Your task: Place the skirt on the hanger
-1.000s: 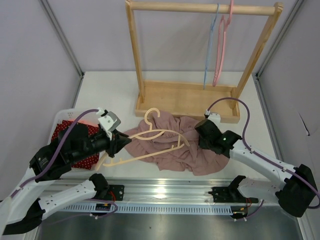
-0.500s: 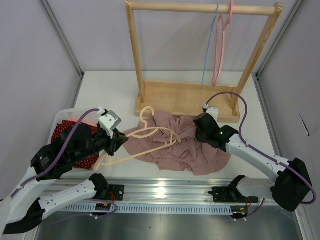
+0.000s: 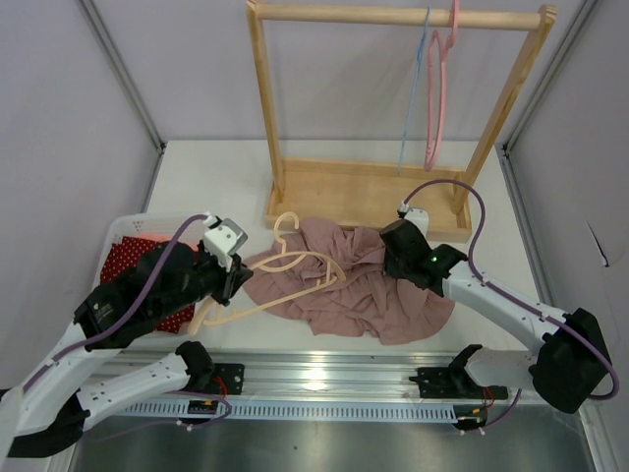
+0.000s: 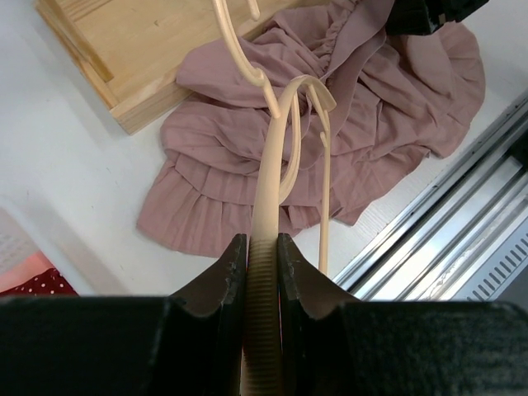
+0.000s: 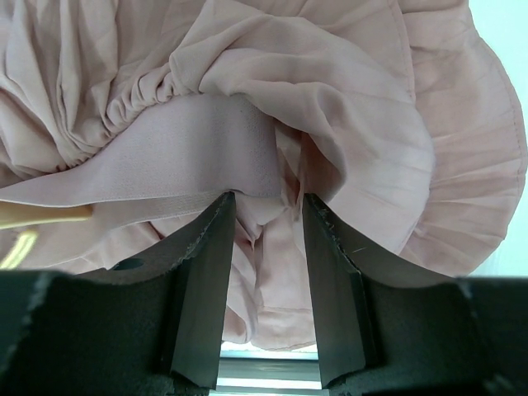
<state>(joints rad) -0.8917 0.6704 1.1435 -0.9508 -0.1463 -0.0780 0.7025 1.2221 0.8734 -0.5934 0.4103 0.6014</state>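
Observation:
The pink skirt (image 3: pixel 369 295) lies crumpled on the table in front of the rack. A cream plastic hanger (image 3: pixel 295 264) is held above its left part, hook toward the rack. My left gripper (image 3: pixel 239 279) is shut on the hanger's ribbed arm (image 4: pixel 276 148), as the left wrist view (image 4: pixel 262 247) shows from close up. My right gripper (image 3: pixel 388 258) sits low over the skirt's right upper part. In the right wrist view it (image 5: pixel 266 210) stands open, its tips at the gathered waistband (image 5: pixel 198 157). The hanger's tip (image 5: pixel 41 214) shows at that view's left edge.
A wooden rack (image 3: pixel 393 192) stands at the back, with a pink hanger (image 3: pixel 437 88) and a blue hanger (image 3: pixel 411 88) on its rail. A white basket (image 3: pixel 123 228) holding red cloth (image 3: pixel 133 261) sits at the left. A metal rail (image 3: pixel 324 369) runs along the near edge.
The left gripper has turned the hanger slightly. The right gripper has moved slightly back over the skirt.

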